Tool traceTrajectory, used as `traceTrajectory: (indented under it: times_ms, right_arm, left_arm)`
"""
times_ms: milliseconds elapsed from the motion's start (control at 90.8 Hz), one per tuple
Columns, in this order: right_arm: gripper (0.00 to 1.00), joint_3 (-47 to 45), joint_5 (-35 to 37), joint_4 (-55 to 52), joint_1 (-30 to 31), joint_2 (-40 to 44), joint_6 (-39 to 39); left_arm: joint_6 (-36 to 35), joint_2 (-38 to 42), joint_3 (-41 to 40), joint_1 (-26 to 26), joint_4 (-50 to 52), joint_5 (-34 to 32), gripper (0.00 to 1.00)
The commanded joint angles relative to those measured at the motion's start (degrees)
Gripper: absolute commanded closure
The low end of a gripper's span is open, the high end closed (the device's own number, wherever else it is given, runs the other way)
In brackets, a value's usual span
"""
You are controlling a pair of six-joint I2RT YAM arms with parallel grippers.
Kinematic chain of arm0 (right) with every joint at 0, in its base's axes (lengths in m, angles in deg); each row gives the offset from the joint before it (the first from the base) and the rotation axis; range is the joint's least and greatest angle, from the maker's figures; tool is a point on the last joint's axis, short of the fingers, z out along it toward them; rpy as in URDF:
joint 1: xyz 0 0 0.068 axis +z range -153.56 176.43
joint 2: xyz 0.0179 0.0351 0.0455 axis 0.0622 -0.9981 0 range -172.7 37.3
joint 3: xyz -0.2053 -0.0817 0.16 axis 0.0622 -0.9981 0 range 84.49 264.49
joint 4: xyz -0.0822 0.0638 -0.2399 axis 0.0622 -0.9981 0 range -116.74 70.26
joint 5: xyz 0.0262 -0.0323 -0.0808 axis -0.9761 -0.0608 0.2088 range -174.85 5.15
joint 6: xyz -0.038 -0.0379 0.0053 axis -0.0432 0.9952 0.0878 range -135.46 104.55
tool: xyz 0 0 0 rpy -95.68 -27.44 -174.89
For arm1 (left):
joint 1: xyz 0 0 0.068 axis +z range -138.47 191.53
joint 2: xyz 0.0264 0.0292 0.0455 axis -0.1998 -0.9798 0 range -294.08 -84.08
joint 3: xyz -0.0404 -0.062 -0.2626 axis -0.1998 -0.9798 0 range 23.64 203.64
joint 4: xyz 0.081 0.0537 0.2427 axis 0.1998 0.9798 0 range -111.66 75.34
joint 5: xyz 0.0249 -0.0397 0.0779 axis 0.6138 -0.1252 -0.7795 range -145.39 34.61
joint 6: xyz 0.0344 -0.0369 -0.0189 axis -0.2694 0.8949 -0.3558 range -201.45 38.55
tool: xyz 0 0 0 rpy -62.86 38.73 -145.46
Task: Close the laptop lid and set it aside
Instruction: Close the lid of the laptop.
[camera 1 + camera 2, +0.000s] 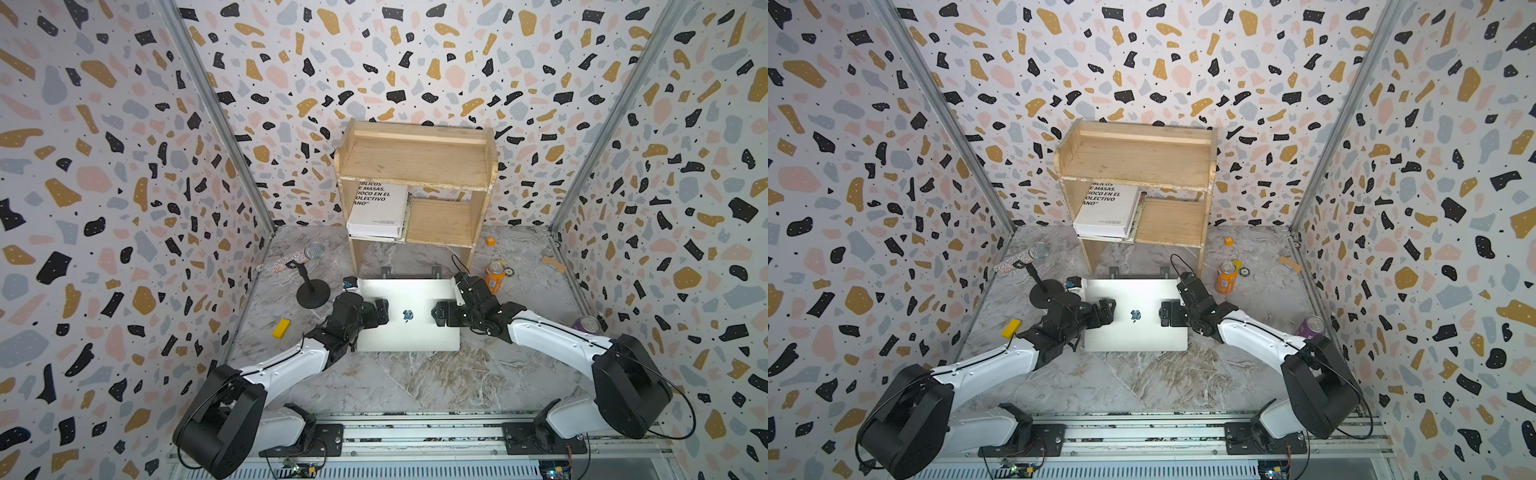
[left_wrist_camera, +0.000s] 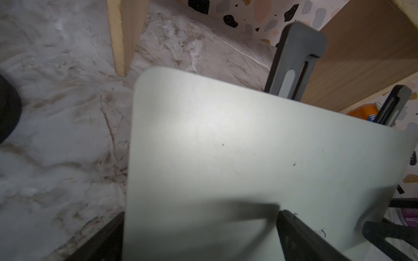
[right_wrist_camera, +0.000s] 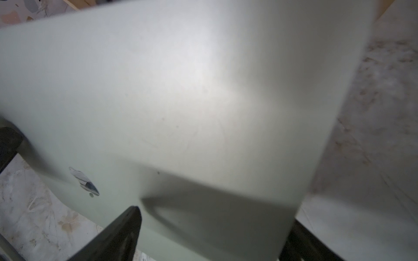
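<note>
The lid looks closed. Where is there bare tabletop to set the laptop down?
The widest bare marble tabletop lies between the near edge of the laptop and the arm-base rail. Left is crowded by the microphone stand and yellow block; right by the orange can and purple can; behind, the wooden shelf stands close.

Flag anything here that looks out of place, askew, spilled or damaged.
Nothing looks spilled or damaged. The laptop lies closed and straight. Only loose clutter stands out: a yellow block left of it, an orange can by its far right corner, and a purple can partly hidden by the right arm.
</note>
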State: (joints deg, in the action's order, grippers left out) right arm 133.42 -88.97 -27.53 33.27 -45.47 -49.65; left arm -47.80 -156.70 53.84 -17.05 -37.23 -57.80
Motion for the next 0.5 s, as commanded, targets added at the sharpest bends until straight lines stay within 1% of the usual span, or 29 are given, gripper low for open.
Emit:
traceTrajectory:
  times_ms: [0,231,485]
  right_arm:
    - [0.07,2.8,-2.5,2.5,-0.2,0.6,0.5]
    - [0.1,6.0,-4.5,1.9,-0.1,0.3,0.6]
    - [0.15,8.5,-6.0,1.4,-0.1,0.5,0.6]
  left_arm:
    - [0.0,0.5,1.1,-0.2,-6.2,5.1,0.0]
    - [-0.6,1.9,3.4,-1.4,-4.9,7.5,0.01]
    - [-0.9,2.5,6.5,-2.6,-3.1,6.6,0.01]
